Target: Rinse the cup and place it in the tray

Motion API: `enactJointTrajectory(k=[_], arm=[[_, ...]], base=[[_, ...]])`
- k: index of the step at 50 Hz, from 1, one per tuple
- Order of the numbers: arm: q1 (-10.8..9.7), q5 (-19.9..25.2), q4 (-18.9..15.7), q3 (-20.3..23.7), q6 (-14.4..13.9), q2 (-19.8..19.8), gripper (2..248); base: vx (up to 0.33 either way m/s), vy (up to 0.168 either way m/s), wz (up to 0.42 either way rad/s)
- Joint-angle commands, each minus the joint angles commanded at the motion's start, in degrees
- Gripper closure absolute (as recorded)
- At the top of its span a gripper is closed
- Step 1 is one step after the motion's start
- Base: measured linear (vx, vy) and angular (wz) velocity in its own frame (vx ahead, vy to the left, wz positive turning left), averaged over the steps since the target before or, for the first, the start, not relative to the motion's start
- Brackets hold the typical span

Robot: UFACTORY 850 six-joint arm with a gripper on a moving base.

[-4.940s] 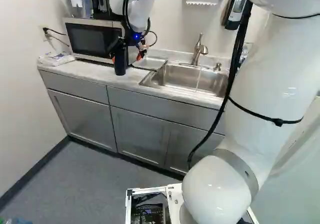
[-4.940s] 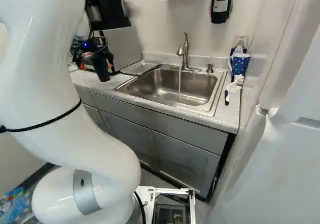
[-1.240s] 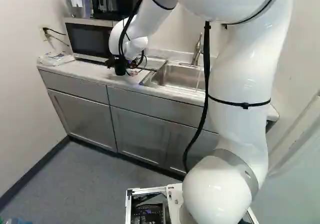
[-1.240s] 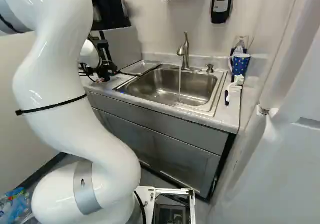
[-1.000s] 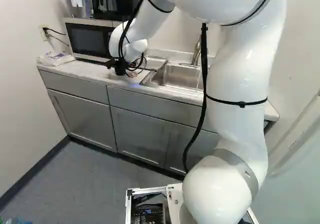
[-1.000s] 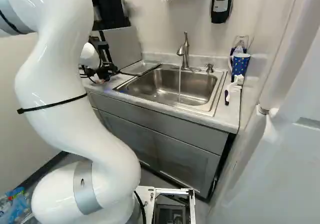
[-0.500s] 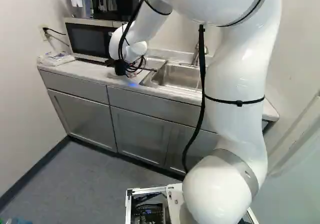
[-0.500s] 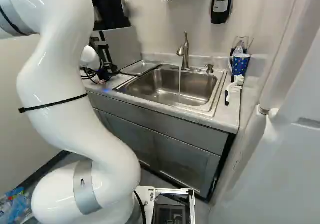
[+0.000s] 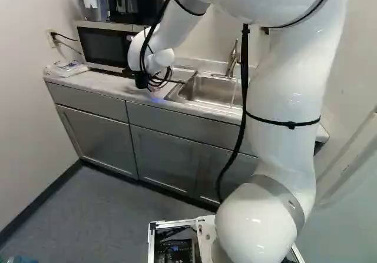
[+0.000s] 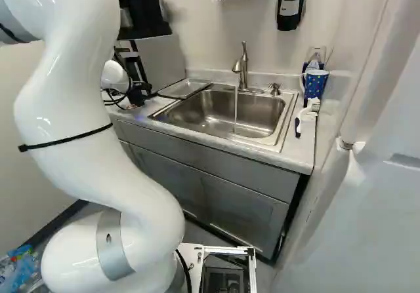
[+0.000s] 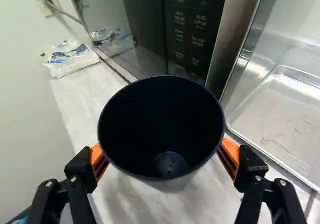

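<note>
Beside the microwave, a dark cup held over or on the counter

Near the microwave (image 9: 106,46), the black gripper (image 9: 141,79) holds the dark cup (image 11: 161,129) between its 2 fingers. The fingers stand well apart, as wide as the cup between them, and their orange pads (image 11: 97,161) press on it from 2 opposite sides. The cup's mouth faces the wrist camera, and small marks show on the floor inside. Whether its base touches the pale counter (image 11: 75,91), I cannot tell.

The cup is outside the metal tray (image 10: 184,88), which lies just beside it, between the microwave and the sink (image 10: 226,111). On the cup's other side, by the wall, a clear plastic bag (image 11: 70,59) with blue print lies on the counter.

At the sink, the faucet (image 10: 243,63) is on: 1 thin stream of water (image 10: 236,109) falls into the basin. Past the sink, at the right of the right base view, a blue spotted mug (image 10: 315,83) stands near the wall, and a white brush (image 10: 304,117) with a dark end lies nearer the counter's front.
</note>
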Motion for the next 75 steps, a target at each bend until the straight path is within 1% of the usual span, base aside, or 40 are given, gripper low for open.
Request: enactJointTrajectory(k=[8,18,49,75], arm=[[0.33,0.00,0.00,1.26,0.00,1.10,3],[0.39,0.16,0.00,1.46,0.00,1.27,3],[0.22,3.67,0.00,2.00,0.00,1.75,3],[-0.19,3.82,0.00,2.69,0.00,2.36,3]], base=[[0.000,0.000,0.000],[0.000,0.000,0.000],[0.000,0.000,0.000],[0.000,0.000,0.000]])
